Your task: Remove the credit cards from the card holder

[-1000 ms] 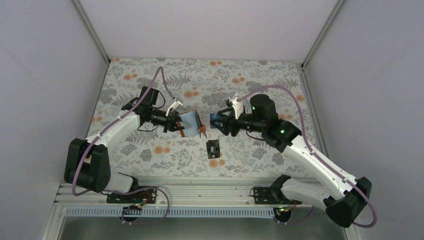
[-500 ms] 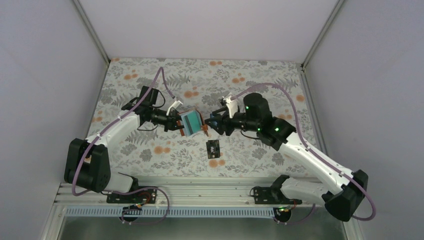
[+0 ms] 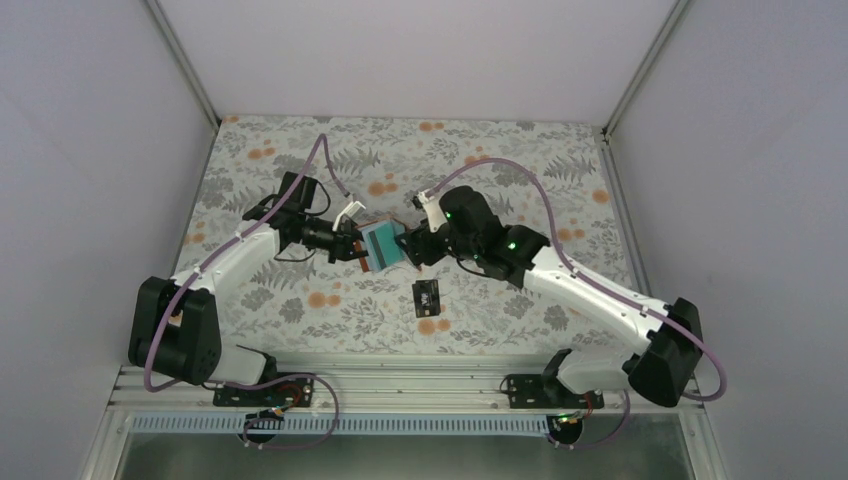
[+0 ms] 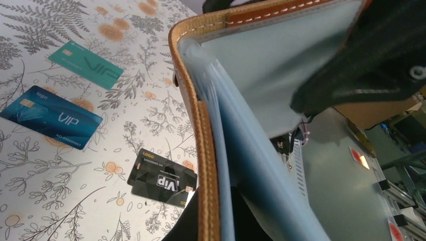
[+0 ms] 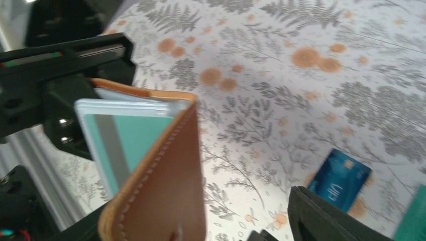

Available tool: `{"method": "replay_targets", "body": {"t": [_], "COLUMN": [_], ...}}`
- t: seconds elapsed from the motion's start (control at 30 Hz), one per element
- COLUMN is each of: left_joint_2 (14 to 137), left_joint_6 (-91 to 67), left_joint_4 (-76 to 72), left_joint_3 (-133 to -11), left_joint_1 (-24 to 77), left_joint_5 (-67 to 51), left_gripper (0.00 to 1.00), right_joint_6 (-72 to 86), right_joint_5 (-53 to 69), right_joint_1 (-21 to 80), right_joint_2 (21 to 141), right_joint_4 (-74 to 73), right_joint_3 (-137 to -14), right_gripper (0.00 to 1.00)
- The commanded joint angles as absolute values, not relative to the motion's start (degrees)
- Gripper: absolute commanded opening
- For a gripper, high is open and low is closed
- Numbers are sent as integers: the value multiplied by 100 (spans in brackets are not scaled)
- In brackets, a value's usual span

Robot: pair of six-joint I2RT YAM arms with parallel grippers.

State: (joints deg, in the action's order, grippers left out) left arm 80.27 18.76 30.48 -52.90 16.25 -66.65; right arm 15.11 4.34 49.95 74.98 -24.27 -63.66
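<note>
My left gripper is shut on the card holder, holding the brown leather wallet open above the table with its pale blue-grey pockets showing. A teal card with a grey stripe sits inside it. My right gripper is open, and the holder's brown flap stands between its fingers. On the table lie two overlapping black cards, a blue card and a teal card. In the top view my right arm hides the blue and teal ones.
A floral cloth covers the table, with white walls on three sides. The blue card and teal card lie just beyond my right gripper. The arm bases and a metal rail line the near edge.
My right arm has swung left until its gripper reaches the holder, and its jaws have widened. The holder has turned a little, so the teal card inside now shows.
</note>
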Motion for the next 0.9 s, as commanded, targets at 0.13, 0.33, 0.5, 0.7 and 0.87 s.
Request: {"method": "replay_targets", "body": {"t": [0.13, 0.33, 0.5, 0.7, 0.87], "left_joint_2": [7899, 7926, 7945, 7896, 7845], "left_joint_6": [1463, 1216, 1204, 1327, 1608], "left_joint_4": [2672, 2537, 2546, 2602, 2812], "left_joint_3": [-5228, -5267, -5301, -5284, -5298], "left_joint_1": [1633, 1627, 1640, 1629, 1629], "left_joint_5": [-5840, -4554, -4811, -5420, -6430], "left_gripper": [2, 2, 2, 2, 2], "right_joint_6": [1874, 1240, 1564, 1856, 1835], "right_joint_5": [-1101, 836, 4582, 3717, 3731], "right_joint_1": [4478, 4850, 4934, 4633, 4226], "right_joint_2": [7045, 6778, 6793, 7564, 7744], "right_joint_4": [-3510, -3155, -563, -817, -771], "right_joint_3": [-6516, -7149, -6152, -6074, -5804], "right_gripper": [78, 62, 56, 42, 39]}}
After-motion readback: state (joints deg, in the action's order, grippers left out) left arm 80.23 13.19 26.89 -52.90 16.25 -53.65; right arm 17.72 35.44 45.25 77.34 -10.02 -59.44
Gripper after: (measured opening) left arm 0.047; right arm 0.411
